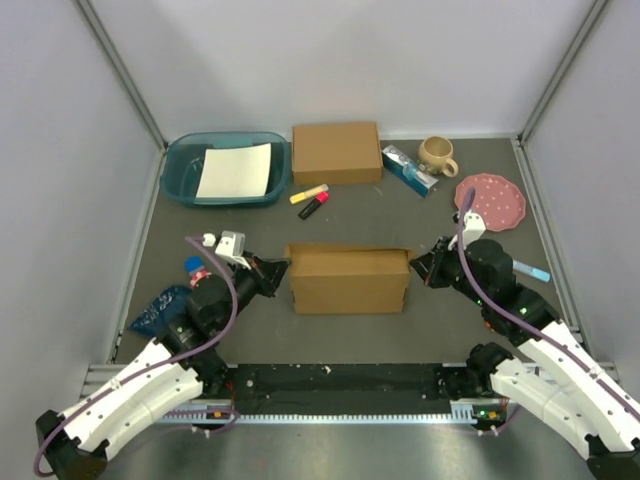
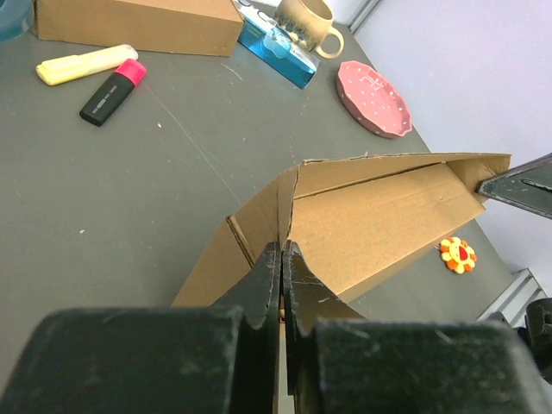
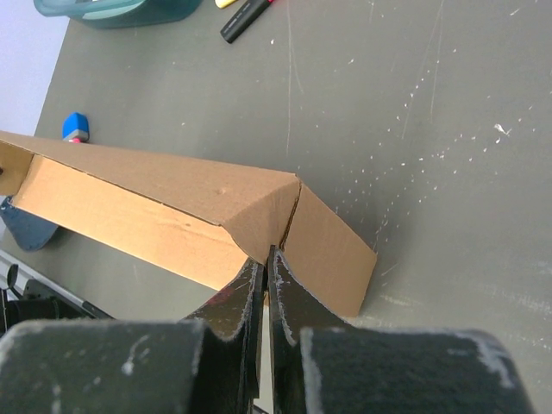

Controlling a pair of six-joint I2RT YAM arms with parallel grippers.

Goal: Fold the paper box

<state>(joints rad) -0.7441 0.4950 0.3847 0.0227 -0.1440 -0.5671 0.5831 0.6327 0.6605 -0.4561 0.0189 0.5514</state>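
Both jaws (closed) apparently pinch opposite ends of the paper box (image 1: 348, 281).

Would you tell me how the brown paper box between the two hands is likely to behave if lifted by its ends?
The paper box is thin cardboard, open along one side, so it is probably light and may twist. The left hand and right hand each pinch only an end flap, which could bend at its crease.

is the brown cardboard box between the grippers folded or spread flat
Folded up: the plain brown cardboard mailer box stands box-shaped with raised walls; left gripper and right gripper pinch its ends.
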